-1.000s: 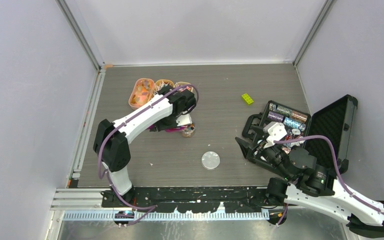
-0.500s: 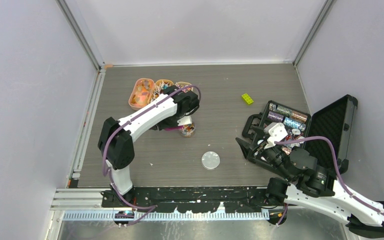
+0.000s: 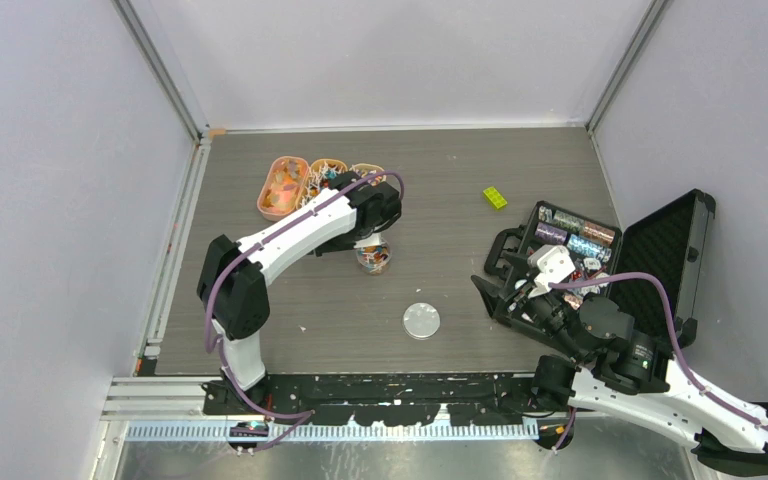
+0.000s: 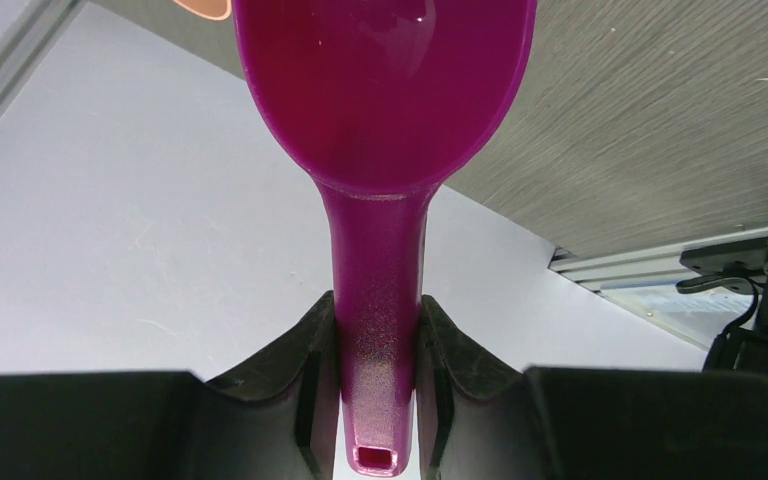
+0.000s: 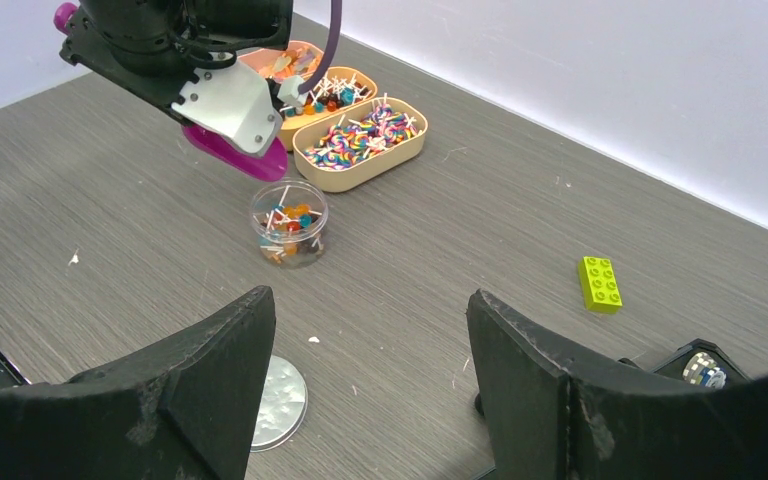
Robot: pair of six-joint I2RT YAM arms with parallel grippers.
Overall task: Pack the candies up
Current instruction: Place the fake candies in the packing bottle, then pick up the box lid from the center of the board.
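My left gripper [image 4: 377, 320] is shut on the handle of a magenta scoop [image 4: 380, 90]; no candy shows in its bowl. In the top view the left gripper [image 3: 368, 222] hangs just behind a small clear jar [image 3: 373, 257] that holds some mixed candies. In the right wrist view the scoop [image 5: 235, 152] is tilted just left of and above the jar [image 5: 289, 222]. Three oval trays of candies [image 3: 283, 185] stand behind it; the nearest tan tray [image 5: 360, 140] holds mixed colours. My right gripper [image 5: 370, 310] is open and empty, high over the table at the right.
A round silver lid [image 3: 421, 321] lies flat in front of the jar and also shows in the right wrist view [image 5: 278, 402]. A yellow-green toy brick [image 3: 494, 198] lies at the back right. An open black case [image 3: 660, 250] of poker chips stands at the right edge.
My left wrist has turned and shifted slightly right; the scoop handle that showed left of the jar is now hidden under the gripper, and the jar shows more fully. The right arm has not moved.
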